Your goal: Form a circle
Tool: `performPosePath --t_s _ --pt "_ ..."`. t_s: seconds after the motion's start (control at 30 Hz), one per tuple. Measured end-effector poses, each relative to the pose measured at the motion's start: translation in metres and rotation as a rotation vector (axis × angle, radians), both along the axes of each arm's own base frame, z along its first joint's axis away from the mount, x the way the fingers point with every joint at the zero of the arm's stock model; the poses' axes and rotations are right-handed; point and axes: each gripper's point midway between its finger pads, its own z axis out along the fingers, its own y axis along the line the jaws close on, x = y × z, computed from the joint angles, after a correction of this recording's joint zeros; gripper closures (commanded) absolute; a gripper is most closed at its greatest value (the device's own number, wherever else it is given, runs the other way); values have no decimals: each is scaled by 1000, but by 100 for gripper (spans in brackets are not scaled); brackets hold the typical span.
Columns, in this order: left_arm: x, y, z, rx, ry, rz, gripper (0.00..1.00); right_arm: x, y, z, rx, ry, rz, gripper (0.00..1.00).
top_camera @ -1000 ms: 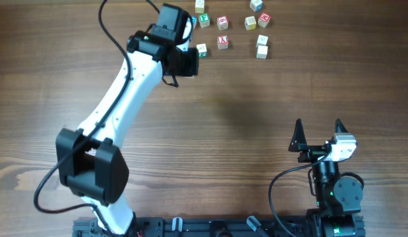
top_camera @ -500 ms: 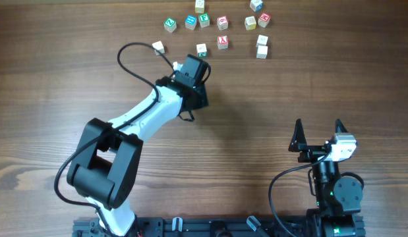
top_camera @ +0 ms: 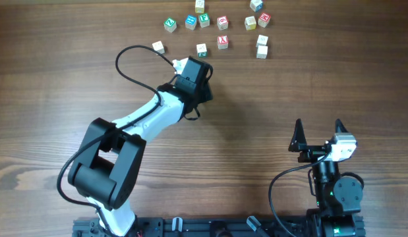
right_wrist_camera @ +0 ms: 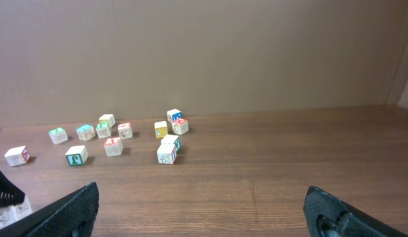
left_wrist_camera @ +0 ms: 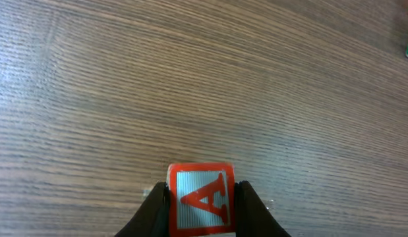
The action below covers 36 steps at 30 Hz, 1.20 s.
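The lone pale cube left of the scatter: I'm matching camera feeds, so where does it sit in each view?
Overhead: lone pale cube, near the top, left of centre.
Left wrist: not in it.
Right wrist: far left, mid-height.
Shared landmark: the green-faced cube, next to its right in overhead and right wrist.

My right gripper [right_wrist_camera: 200, 191] stands wide, one finger in each lower corner. Across the wooden table [right_wrist_camera: 276, 171], left of centre, small cubes [right_wrist_camera: 113, 146] lie scattered before a plain wall [right_wrist_camera: 204, 52].
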Motion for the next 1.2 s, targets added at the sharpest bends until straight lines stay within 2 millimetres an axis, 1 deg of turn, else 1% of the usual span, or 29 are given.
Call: performPosePath --t_s 0.13,0.27,0.3,0.4,0.47,0.53,0.57,0.6,0.63,0.73,0.8,0.83,0.87,0.9,1.1,1.2 --pt "-4 1 -1 31 -12 98 86 0 0 0 0 0 0 0" --pt "-3 4 2 26 -43 233 80 0 0 0 0 0 0 0" --pt "-3 8 -1 29 -49 284 80 0 0 0 0 0 0 0" --pt "0 8 -12 40 -60 323 80 0 0 0 0 0 0 0" --pt "2 9 -12 38 -69 338 78 0 0 0 0 0 0 0" --pt "2 10 -12 37 -70 345 73 0 0 0 0 0 0 0" --pt "2 10 -12 35 -71 349 68 0 0 0 0 0 0 0" --pt "2 10 -12 36 -71 350 61 0 0 0 0 0 0 0" --pt "2 10 -12 35 -71 352 56 0 0 0 0 0 0 0" --pt "1 11 -16 36 -61 363 49 0 0 0 0 0 0 0" --pt "0 12 -19 42 -54 363 41 0 0 0 0 0 0 0" --pt "0 12 -20 44 -54 361 33 0 0 0 0 0 0 0" --pt "0 11 -19 42 -55 362 6 0 0 0 0 0 0 0" --pt "0 12 -20 41 -53 366 0 0 0 0 0 0 0 1" --pt "-6 15 -20 63 -34 359 0 0 0 0 0 0 0 0" --pt "-5 15 -3 40 -58 361 0 0 0 0 0 0 0 0"
